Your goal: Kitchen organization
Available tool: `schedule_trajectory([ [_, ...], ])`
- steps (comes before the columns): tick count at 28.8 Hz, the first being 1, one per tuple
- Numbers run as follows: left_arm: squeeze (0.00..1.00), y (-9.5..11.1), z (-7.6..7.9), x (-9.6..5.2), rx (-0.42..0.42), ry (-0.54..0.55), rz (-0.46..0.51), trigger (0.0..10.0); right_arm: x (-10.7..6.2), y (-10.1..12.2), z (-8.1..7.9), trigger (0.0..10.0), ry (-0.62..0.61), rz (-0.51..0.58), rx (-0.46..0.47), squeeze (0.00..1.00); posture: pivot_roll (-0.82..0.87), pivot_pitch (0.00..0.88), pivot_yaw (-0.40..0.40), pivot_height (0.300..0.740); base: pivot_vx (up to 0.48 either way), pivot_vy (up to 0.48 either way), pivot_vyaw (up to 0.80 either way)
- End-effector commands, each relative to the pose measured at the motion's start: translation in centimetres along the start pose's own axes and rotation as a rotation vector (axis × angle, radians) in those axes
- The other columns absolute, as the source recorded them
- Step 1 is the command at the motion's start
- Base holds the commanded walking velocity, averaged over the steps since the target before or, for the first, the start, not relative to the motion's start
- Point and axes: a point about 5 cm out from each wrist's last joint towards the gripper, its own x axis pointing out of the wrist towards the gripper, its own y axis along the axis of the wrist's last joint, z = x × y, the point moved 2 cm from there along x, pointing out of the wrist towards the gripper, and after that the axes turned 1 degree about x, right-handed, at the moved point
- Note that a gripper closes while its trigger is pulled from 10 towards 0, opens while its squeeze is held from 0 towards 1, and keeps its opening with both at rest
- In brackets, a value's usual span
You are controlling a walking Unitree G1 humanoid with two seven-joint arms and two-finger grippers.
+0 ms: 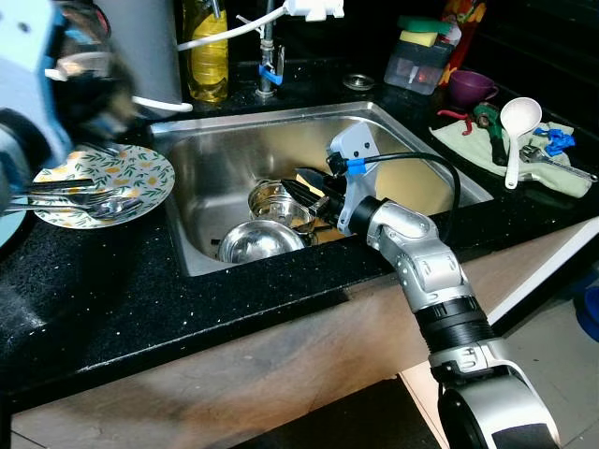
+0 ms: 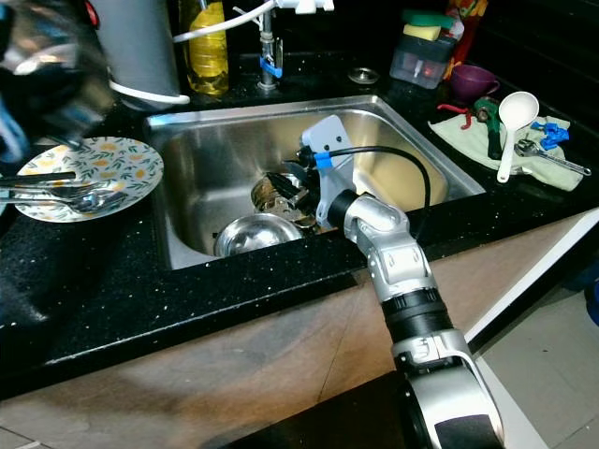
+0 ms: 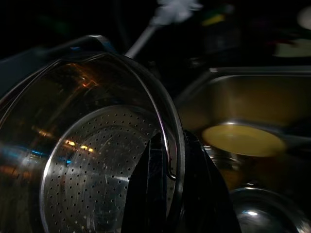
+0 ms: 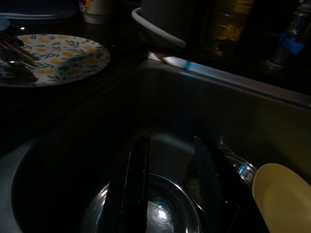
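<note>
My left gripper is shut on the rim of a perforated steel colander. I hold it raised over the counter at the far left, where it looks blurred. My right gripper reaches down into the steel sink with its fingers open. It hovers just above a steel bowl and a small steel pot, holding nothing. A pale yellow dish lies beside the pot.
A floral plate with cutlery sits on the black counter left of the sink. Behind the sink are an oil bottle, the faucet and a sponge box. At right, a white ladle lies on a green cloth near a purple cup.
</note>
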Motion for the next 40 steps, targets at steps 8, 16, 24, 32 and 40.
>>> schedule_trajectory([
  [8, 0.00, -0.5, 4.6, 1.7, 0.237, -0.169, 0.061, 0.0, -0.1, 1.3, 0.8, 10.0, -0.117, 0.074, 0.058, 0.00, 0.01, 0.182, -0.068, 0.740, 0.000, 0.000, 0.00],
  [16, 0.00, -1.1, 7.2, 2.2, 0.493, -0.283, 0.121, 0.0, -0.3, 2.2, 0.9, 10.0, -0.168, 0.115, 0.123, 1.00, 0.01, 0.182, -0.060, 0.740, 0.000, 0.000, 0.00],
  [24, 0.00, -3.8, 8.5, 2.0, 0.686, -0.385, 0.075, 0.0, -0.5, 4.1, 2.0, 10.0, -0.270, 0.158, 0.157, 1.00, 0.01, 0.176, -0.054, 0.740, 0.000, 0.000, 0.00],
  [32, 0.00, -4.5, 8.3, 1.8, 0.708, -0.393, 0.065, 0.0, -0.8, 5.4, 3.0, 10.0, -0.336, 0.225, 0.232, 1.00, 0.01, 0.168, -0.053, 0.740, 0.000, 0.000, 0.00],
  [40, 0.00, -4.6, 9.4, 1.7, 0.709, -0.421, 0.087, 0.0, 0.3, 6.6, -0.4, 10.0, -0.132, 0.272, 0.493, 0.00, 0.01, 0.158, -0.051, 0.740, 0.000, 0.000, 0.00],
])
